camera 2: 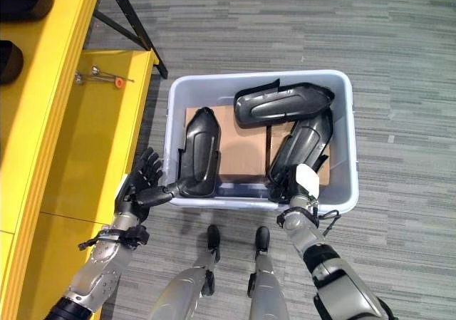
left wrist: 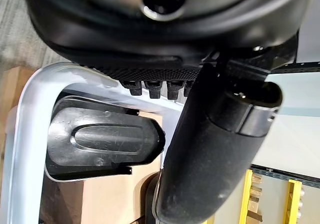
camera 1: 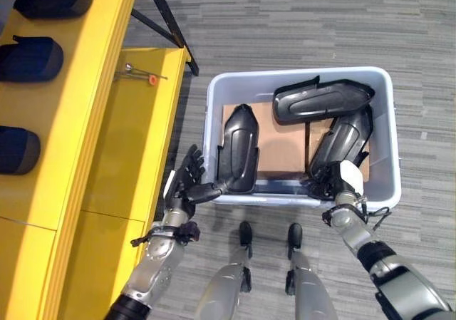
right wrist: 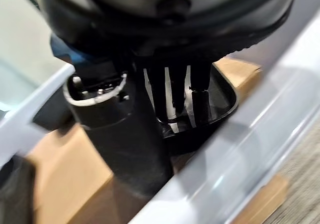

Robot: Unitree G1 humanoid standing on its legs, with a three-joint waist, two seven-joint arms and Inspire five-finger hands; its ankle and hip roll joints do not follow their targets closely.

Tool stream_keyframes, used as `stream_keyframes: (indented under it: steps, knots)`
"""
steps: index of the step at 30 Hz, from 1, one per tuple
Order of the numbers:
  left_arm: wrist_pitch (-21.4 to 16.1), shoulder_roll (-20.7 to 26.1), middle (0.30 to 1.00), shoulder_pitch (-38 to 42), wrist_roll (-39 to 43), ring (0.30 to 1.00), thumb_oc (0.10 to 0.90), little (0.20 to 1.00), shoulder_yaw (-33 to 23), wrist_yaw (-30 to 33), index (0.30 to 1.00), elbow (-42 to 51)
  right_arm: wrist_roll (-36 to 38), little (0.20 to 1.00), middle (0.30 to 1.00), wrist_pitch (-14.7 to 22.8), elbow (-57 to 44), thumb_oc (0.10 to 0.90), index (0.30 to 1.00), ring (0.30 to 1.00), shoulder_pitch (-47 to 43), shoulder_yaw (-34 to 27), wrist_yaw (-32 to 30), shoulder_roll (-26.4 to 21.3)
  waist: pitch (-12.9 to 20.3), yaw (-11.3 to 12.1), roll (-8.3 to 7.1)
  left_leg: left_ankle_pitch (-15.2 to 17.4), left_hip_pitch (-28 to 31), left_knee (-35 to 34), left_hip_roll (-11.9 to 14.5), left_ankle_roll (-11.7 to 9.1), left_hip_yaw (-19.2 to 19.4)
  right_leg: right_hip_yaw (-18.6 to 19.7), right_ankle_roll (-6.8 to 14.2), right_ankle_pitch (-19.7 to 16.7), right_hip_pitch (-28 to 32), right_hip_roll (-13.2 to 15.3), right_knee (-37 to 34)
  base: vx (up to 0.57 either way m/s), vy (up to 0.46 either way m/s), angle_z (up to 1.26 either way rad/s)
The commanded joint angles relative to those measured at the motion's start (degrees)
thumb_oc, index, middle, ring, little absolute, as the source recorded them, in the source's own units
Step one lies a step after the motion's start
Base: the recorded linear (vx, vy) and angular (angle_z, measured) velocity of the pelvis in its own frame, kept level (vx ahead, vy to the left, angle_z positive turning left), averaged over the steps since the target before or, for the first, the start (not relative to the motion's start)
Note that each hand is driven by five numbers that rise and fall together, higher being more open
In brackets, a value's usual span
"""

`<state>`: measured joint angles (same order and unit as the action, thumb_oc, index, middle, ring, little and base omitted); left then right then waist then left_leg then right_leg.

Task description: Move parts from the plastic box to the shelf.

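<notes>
Left hand [camera 1: 187, 183], just outside the plastic box [camera 1: 385, 113], has its thumb over the near end of a dark moulded part [camera 1: 238, 149], not holding it, while its fingers splay open. Right hand [camera 1: 335, 179] reaches over the near rim onto a second part [camera 1: 340, 143]; whether it grips I cannot tell. A third part [camera 1: 320, 99] lies across the far end. Nearby stands the yellow shelf [camera 1: 135, 142]. That thin thumb-only hold could slip, and a lifted part might catch the rim.
</notes>
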<state>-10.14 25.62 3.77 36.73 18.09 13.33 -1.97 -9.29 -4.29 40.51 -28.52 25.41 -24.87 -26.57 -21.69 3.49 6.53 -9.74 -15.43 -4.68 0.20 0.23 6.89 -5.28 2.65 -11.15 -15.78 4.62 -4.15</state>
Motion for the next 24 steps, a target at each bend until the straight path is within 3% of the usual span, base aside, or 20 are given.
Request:
stream_keyframes:
  steps: [1, 14, 24]
  knots:
    - [-5.0, 1.2, 1.000, 3.2, -3.2, 1.000, 0.900, 1.000, -2.3, 0.8, 1.000, 3.4, -2.3, 0.300, 0.300, 3.5, -6.7, 0.400, 0.300, 0.300, 0.3, -0.5, 0.5, 2.6, -0.4, 0.8, -3.19, 6.1, 5.8, 0.2, 0.6, -0.3, 0.1, 1.1, 4.8, 4.4, 1.3, 5.2, 5.8, 0.03, -0.030, -0.01]
    - [-2.9, 1.8, 1.000, -1.0, -5.0, 1.000, 0.900, 1.000, -7.1, -1.6, 1.000, 2.7, -4.3, 0.300, 0.300, 6.4, -28.0, 0.400, 0.300, 0.300, 10.6, -12.9, 2.0, -3.8, 5.9, -1.2, -7.16, 7.5, 11.8, -0.3, 2.1, -0.5, 0.6, 1.5, 5.0, 5.5, 6.6, 4.2, 4.9, 0.05, -0.025, -0.04]
    - [-1.6, 1.2, 1.000, -5.4, -7.1, 1.000, 0.900, 1.000, -10.8, -3.5, 1.000, 1.3, -3.8, 0.300, 0.300, 9.2, -39.2, 0.400, 0.300, 0.300, 18.7, -20.2, 4.6, -5.1, 11.8, -2.5, -8.17, 8.1, 14.6, -0.3, 3.2, -1.1, 1.1, 2.0, 5.2, 5.8, 10.2, 3.6, 3.0, 0.05, -0.035, -0.06]
